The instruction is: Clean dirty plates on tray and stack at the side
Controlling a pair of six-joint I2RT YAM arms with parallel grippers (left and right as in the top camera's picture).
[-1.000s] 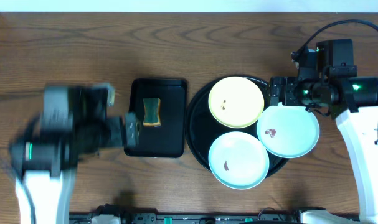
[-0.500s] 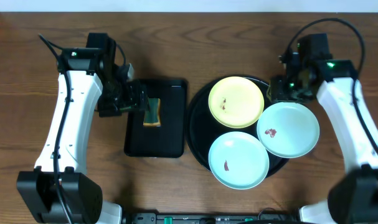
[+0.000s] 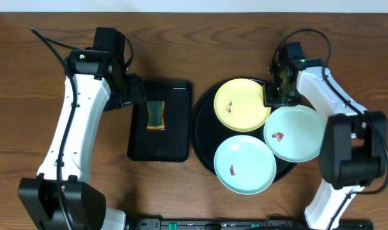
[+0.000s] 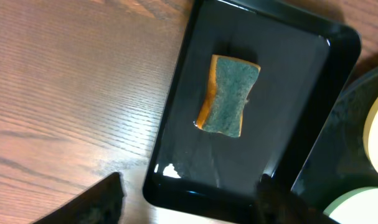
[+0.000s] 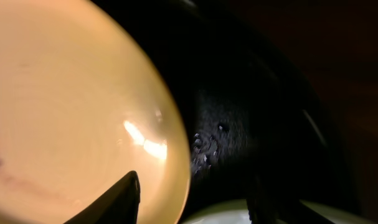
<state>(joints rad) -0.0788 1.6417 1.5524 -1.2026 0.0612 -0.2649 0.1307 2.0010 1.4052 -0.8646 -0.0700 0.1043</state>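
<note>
A robotics lab bench — cabled white arms standing at a wood-grain table.

Brown wooden counter: strong wavy grain, soft low sheen. Large round black tray: glossy, plastic-looking, dotted with small droplets or specks near the rim in the right wrist view. Smaller rectangular black tray: equally glossy and smooth, catches a bright glint at one corner. Orange-yellow foam sponge: carries a rough, fibrous dark green scouring face, matt throughout. Pale yellow round plate: smooth, glazed-looking, throws back a sharp highlight. Two pale mint-white round plates, front and right: smooth, faint sheen, ceramic or plastic impossible to tell. Left arm's white shell: smooth, plastic-looking.
</note>
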